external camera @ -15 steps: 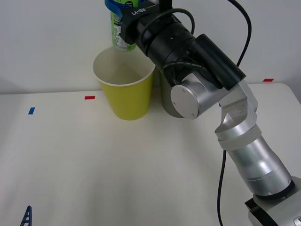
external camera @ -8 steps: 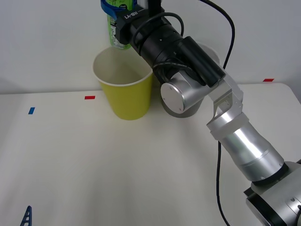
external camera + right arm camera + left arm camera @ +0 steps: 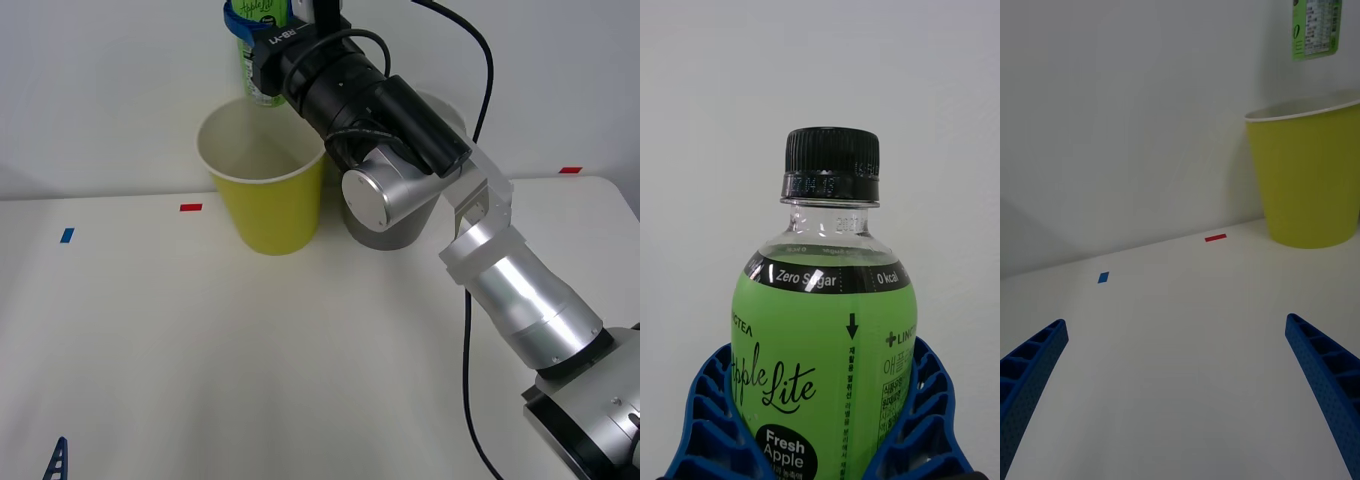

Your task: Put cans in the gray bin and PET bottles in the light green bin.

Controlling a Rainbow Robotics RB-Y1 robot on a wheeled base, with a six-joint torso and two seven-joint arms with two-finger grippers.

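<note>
Bottle (image 3: 262,45) is clamped upright in right tool (image 3: 262,25), held above green bin (image 3: 265,195) just below it, for release. Left tool (image 3: 1180,390) is parked wide over bench (image 3: 250,360).

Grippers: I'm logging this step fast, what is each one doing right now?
Right gripper: shut on the PET bottle, held above the light green bin.
Left gripper: open, holding nothing, well above the table.

Lab test bench: bare white table (image 3: 200,380), tape markers (image 3: 190,207).
</note>
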